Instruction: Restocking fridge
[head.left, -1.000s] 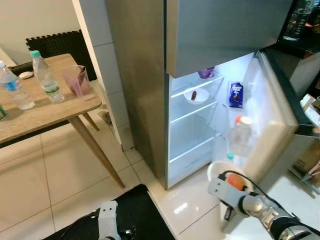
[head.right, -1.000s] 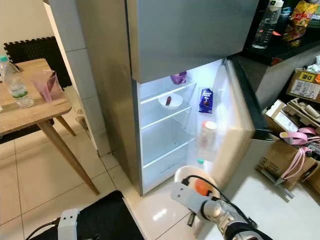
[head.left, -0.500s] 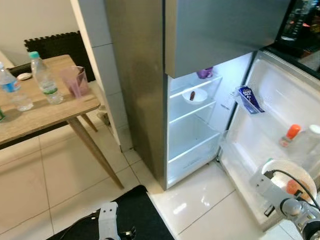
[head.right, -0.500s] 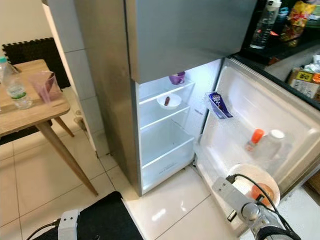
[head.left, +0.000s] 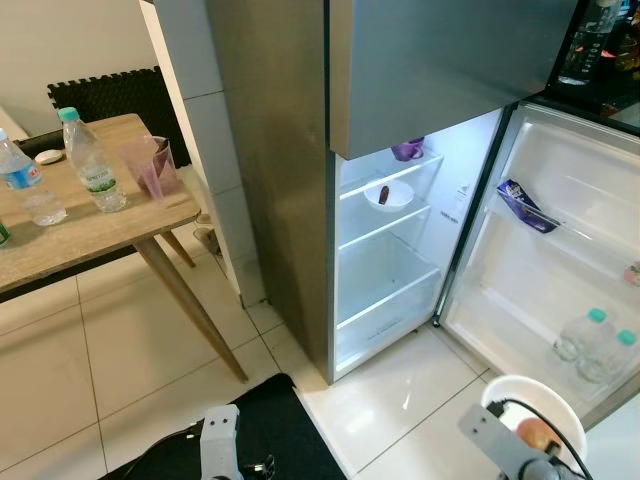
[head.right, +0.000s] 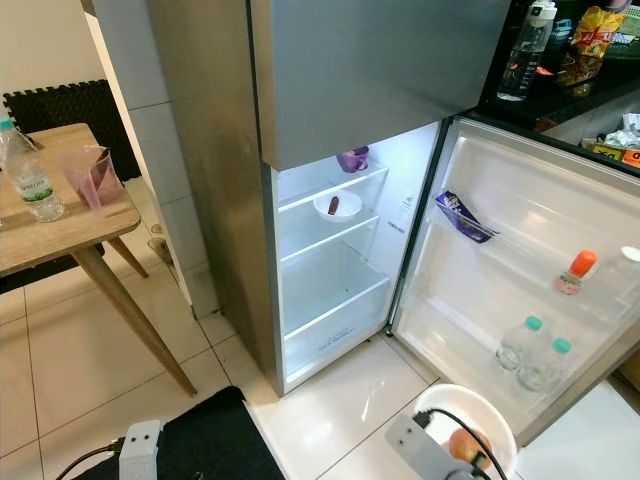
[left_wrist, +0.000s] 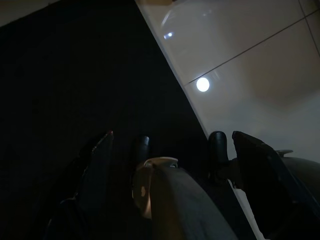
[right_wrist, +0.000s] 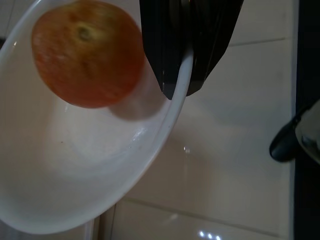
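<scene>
Right wrist view: right gripper (right_wrist: 182, 75) clamped on the rim of a white bowl (right_wrist: 75, 175), one black finger inside and one outside the edge; an orange-red fruit (right_wrist: 87, 52) lies inside the bowl, above tiled floor. Head views put the same bowl (head.right: 465, 420) low at the right, held in front of the open fridge door (head.right: 520, 260) and near its bottom edge. Fridge (head.left: 290, 150) is steel-coloured, lower compartment lit and open. On its upper shelf sits a small white bowl (head.left: 390, 193) with a dark item in it; a purple cup (head.left: 407, 149) stands on the shelf above that; lower shelves bare. Door racks hold a tilted dark blue carton (head.right: 462, 216), an orange-capped bottle (head.right: 572, 272), and two green-capped water bottles (head.right: 530, 352) side by side at the bottom. Wooden table (head.left: 70, 230) to the left carries two water bottles (head.left: 88, 160) and a pink cup (head.left: 152, 165). Left wrist view is dark: left gripper (left_wrist: 175, 150) hangs idle over a black mat (left_wrist: 75, 75) and pale tile, fingers apart with nothing between.
</scene>
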